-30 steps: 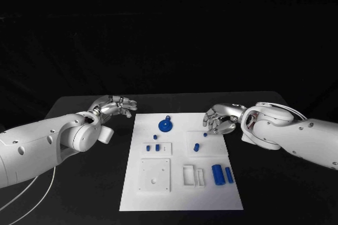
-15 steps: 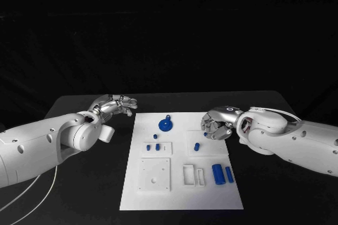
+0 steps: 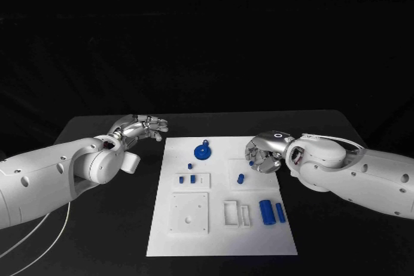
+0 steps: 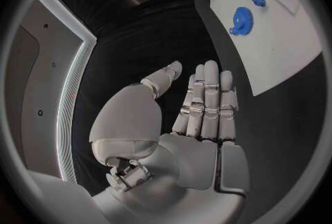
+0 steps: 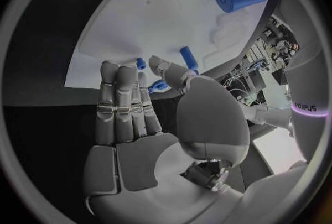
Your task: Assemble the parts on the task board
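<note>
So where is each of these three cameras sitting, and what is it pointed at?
Head view: on the robot's head, looking down at the task board; both white arms show, with the left hand and right hand.
Left wrist view: behind the left hand, facing across the black table toward the board.
Right wrist view: behind the right hand, facing the board close up.
Shared: the head and left wrist views both show the blue gear.

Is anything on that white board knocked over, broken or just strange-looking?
Nothing stands out. The blue parts lie tidily on the task board, which sits square and unmarked. The right hand hovers at its edge; the left hand is off to the side.
</note>
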